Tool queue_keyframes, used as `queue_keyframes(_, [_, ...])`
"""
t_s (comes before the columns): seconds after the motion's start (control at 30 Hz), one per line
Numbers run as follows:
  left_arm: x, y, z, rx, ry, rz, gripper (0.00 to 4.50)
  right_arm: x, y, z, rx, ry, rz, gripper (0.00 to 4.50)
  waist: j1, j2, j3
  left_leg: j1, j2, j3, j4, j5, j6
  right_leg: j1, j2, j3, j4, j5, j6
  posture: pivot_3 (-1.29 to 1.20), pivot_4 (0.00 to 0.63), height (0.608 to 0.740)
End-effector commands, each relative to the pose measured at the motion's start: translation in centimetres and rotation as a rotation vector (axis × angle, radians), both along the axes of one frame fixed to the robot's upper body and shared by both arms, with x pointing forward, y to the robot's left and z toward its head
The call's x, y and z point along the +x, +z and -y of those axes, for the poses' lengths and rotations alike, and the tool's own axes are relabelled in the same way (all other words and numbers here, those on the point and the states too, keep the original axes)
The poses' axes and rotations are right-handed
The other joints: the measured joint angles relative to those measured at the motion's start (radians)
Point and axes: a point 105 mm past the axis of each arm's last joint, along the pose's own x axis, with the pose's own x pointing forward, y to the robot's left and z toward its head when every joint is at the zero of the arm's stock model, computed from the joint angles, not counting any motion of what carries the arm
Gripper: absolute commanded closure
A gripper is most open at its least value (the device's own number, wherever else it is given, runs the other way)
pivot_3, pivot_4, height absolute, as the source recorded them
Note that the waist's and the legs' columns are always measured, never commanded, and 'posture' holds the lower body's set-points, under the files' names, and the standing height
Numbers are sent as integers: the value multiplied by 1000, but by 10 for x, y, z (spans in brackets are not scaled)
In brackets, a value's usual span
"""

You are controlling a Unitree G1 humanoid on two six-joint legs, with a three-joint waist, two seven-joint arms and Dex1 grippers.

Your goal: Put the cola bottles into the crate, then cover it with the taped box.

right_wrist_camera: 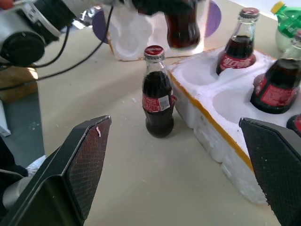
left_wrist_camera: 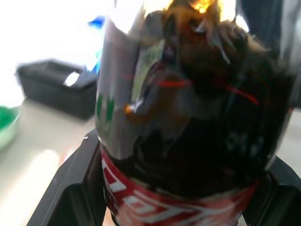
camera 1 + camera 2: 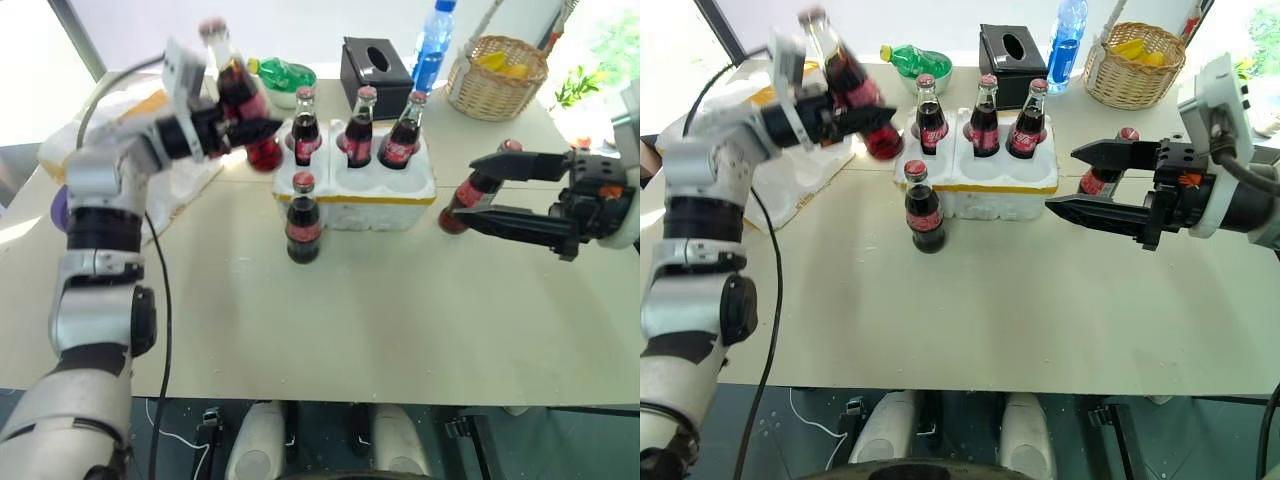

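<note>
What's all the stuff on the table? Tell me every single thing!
cola bottles: six, dark with red labels; three in the crate's back wells, one standing on the table in front of the crate, one on the table right of the crate, one lifted in the left claw.
crate: one, white foam, yellow band; table middle.
taped box: one, white, yellow tape; far left.
tissue box: one, black; back.
water bottle: one, clear, blue label; back.
green bottle: one, lying at back.
basket: one, woven; back right.
left claw: black, gripping a cola bottle.
right claw: black, open.
</note>
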Motion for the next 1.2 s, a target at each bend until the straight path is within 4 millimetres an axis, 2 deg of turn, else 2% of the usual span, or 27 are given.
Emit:
queue_keyframes(0.03, [3,17,30,-27,-80,53,1665,-12,11,2,15,-33,74,0,-2,0,0,0,0,0,2,-1,1,0,0,0,0,0,0,0,150,740])
queue_keyframes(0.13, [9,18,54,-26,-106,64,1665,-17,9,6,23,-75,76,0,-8,-1,0,0,0,0,6,-2,4,1,0,0,0,0,0,0,150,740])
queue_keyframes(0.27, [12,12,75,-23,-125,65,1665,-22,8,8,32,-107,79,0,-19,0,1,-2,1,0,7,-3,5,-2,0,0,1,0,0,0,150,740])
queue_keyframes(0.4, [14,-11,93,47,-128,57,1665,-24,7,10,41,-144,78,0,-13,-1,1,-4,1,0,7,-3,5,-3,1,0,1,0,0,0,150,740])
queue_keyframes(0.57, [19,-41,98,145,-96,45,1665,-26,3,11,46,-160,65,0,-7,-1,1,-6,1,-1,10,-6,11,-4,0,0,1,0,0,0,150,740])
queue_keyframes(0.7, [21,-71,103,227,-80,9,1665,-20,-1,13,55,-177,58,0,-7,0,1,-6,1,-1,10,-6,11,-4,0,0,1,0,1,0,150,740])
queue_keyframes(0.8, [23,-83,103,248,-59,-13,1665,-16,-3,12,47,-177,56,0,-11,0,1,-6,1,-2,10,-6,11,-4,0,0,1,0,1,0,150,740])
queue_keyframes(0.87, [26,-88,99,246,-34,-33,633,-12,-6,10,40,-174,53,0,-13,0,1,-6,1,-1,10,-6,11,-5,1,0,1,0,1,0,150,740])
queue_keyframes(0.93, [30,-89,92,235,1,-40,25,-6,-9,9,39,-174,49,0,-12,0,0,-6,1,-2,10,-6,11,-5,1,0,1,0,0,0,150,740])
queue_keyframes(1.07, [34,-71,75,184,29,-22,25,1,-10,7,43,-164,45,0,-9,0,0,-6,1,-2,11,-6,11,-4,0,0,2,1,1,0,150,740])
queue_keyframes(1.2, [31,-43,45,160,23,37,25,7,-11,5,50,-142,39,0,-9,0,0,-6,2,-2,12,-6,11,-4,0,0,2,1,1,0,150,740])
